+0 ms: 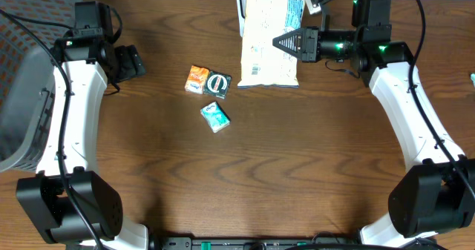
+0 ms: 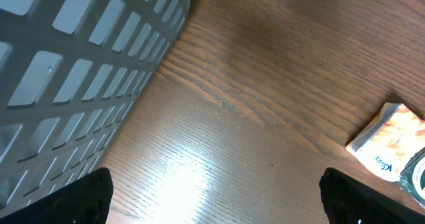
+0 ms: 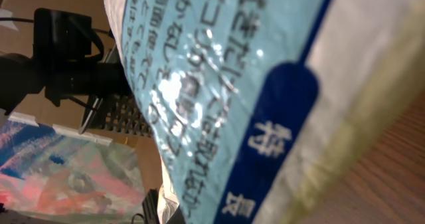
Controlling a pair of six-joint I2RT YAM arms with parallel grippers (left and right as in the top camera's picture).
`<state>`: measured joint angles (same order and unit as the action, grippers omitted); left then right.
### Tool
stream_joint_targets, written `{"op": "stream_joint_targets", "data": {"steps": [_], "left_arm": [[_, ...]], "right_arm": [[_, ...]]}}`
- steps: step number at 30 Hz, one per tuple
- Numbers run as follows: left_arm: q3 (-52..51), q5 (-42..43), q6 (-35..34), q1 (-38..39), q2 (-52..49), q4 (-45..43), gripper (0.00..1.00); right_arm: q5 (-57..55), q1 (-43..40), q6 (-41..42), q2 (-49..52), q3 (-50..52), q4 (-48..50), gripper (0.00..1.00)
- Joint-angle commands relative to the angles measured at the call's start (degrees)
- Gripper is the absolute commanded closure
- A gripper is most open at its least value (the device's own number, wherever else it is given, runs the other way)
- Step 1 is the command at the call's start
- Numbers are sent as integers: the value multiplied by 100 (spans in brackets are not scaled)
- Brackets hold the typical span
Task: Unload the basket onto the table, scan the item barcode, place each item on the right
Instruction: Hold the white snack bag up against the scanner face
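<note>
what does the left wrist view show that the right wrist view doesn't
Only the left wrist view: the grey basket wall, an orange packet with a dark packet edge beside it, and the left gripper open above the wood. Only the right wrist view: the bag, its blue printed label filling the frame, with a black device in the room behind. Both: the brown wooden table.

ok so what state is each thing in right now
left gripper, jaws wide open, empty
right gripper, jaws shut on the bag of cleaning sheets
bag of cleaning sheets, pinched at one side, print facing up
orange packet, lying flat, untouched
dark green packet, lying flat against the orange packet
teal packet, lying flat, apart from the others
grey basket, beside the left arm, contents not visible
</note>
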<state>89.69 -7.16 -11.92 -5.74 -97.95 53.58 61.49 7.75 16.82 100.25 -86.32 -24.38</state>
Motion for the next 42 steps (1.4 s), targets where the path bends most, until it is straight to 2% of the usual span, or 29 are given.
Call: {"op": "stream_joint_targets", "data": {"steps": [1,31,42], "left_arm": [[-28,13,50,-13,-55,11,3],[-28,13,50,-13,-55,11,2],[-28,13,50,-13,-55,11,2]], "right_arm": [[254,46,26,-164,-136,35,99],[164,136,-835,-162,-136,37,99],[48,136,-833,-162,-133,26,99]]}}
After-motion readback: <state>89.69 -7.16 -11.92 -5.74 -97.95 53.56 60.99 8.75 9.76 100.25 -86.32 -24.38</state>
